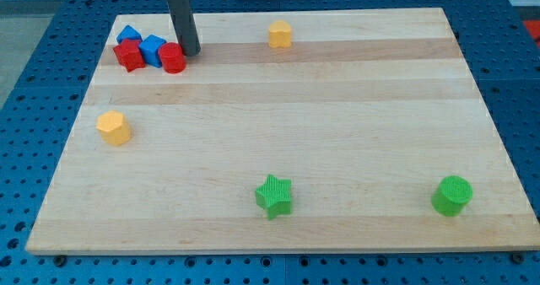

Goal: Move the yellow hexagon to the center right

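Note:
Two yellow blocks lie on the wooden board [337, 108]. One yellow block [113, 126] sits at the view's left, at mid height, and looks six-sided. The other yellow block [280, 34] sits near the top edge, at about the middle; its shape is hard to make out. My tip [189, 51] is at the view's top left, touching or almost touching the upper right side of a round red block [172, 58]. The tip is far from both yellow blocks.
A cluster lies left of the tip: a red block [128, 56] and two blue blocks [128, 34] [153, 47] beside the round red one. A green star [273, 196] sits at bottom centre. A green cylinder [452, 195] sits at bottom right.

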`<action>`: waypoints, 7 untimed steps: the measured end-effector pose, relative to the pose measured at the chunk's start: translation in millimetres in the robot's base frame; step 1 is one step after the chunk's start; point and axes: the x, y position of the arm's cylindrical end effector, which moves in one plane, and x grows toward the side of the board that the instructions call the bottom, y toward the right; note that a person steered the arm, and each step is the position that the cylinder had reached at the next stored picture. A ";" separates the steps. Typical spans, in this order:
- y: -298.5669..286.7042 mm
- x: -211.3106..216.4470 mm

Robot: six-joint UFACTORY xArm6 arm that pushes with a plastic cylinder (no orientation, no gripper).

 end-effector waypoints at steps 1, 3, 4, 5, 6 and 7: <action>17.9 7.8; 46.0 89.0; 1.4 89.0; -5.2 90.3; -18.4 90.3; -57.3 98.8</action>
